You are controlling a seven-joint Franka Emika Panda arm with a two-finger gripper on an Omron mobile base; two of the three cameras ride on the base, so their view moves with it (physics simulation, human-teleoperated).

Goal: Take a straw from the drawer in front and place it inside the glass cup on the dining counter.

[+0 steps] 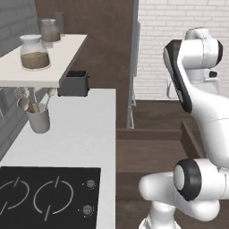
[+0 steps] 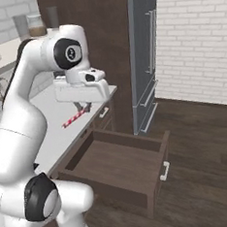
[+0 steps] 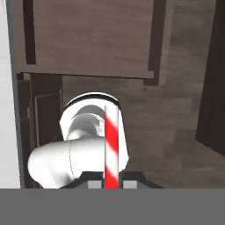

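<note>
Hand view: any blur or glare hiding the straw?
Hand view: the straw is crisp, red and white stripes clear, no glare, held in the shut claw. Right base view: softer, the straw a thin streak below the claw, the open drawer evenly lit, faint shadows.

The white arm rises from its base in a tall arch, the upper link leaning up and forward to a dark-jointed elbow at the top, then the wrist turning down. The hand hangs level below that joint, pointing downward short of the open drawer point(image 2: 121, 169). The gripper point(image 2: 83, 107) has its jaws closed tight on the straw point(image 2: 75, 117), which slants out from between the fingertips point(image 3: 94, 184).
</note>
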